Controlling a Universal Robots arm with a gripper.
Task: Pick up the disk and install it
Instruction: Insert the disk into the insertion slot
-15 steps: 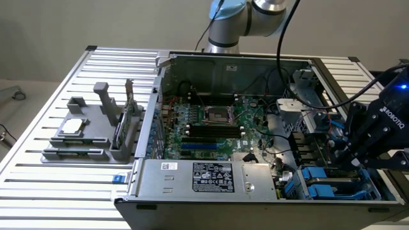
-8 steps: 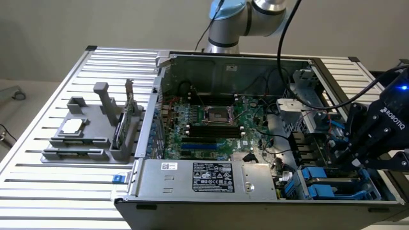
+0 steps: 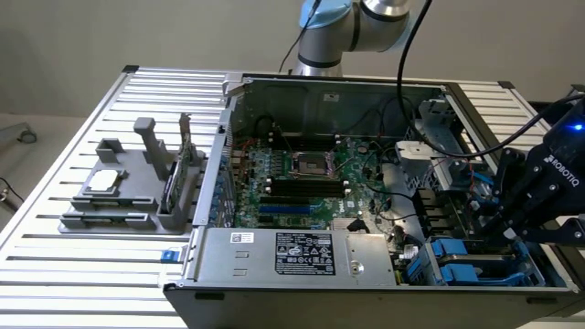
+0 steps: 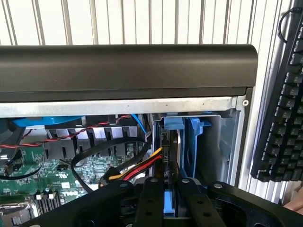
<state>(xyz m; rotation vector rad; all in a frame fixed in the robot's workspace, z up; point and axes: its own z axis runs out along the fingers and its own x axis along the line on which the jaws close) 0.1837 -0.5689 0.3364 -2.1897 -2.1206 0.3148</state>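
Disk (image 4: pixel 169 208) stands on edge in the drive bay at lower right of the exterior frame, gripper (image 4: pixel 169 189) closed on its blue carrier. Probably heavy, stiff, shock-sensitive; the carrier edges seem the safest hold.

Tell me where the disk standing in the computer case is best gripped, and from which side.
Grip the disk by its narrow blue-framed edge, coming down through the open case: it stands on edge in its bay, whose walls cover the flat faces. The gripper is closed there.
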